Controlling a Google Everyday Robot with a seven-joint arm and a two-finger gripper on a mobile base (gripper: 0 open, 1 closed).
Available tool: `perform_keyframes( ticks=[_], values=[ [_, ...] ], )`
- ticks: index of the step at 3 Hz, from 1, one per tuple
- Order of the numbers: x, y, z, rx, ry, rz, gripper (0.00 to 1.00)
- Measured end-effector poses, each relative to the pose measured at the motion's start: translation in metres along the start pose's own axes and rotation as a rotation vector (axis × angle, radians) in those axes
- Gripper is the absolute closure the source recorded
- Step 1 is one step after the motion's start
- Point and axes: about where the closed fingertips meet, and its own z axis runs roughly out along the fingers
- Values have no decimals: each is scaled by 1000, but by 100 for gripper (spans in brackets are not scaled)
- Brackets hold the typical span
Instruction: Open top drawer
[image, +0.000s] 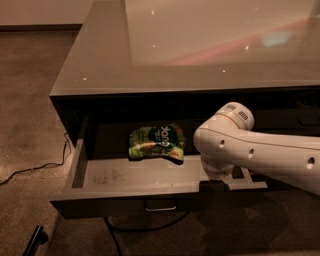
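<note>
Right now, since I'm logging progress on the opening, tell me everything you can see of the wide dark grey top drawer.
The wide dark grey top drawer stands pulled well out beneath the glossy grey countertop. Its lighter grey floor looks scuffed. A small rectangular pull handle sits centred on the front panel. A crumpled green snack bag lies on the floor toward the back. The robot's hand is at the front right rim.

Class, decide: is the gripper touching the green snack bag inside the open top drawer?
Apart. The camera view shows the gripper at the top drawer's front edge, with bare floor between it and the snack bag.
</note>
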Motion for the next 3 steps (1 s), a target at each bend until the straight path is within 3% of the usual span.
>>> perform_keyframes(
  ticks=[3],
  values=[
    [12, 60, -18, -114, 68, -24, 100]
  ],
)
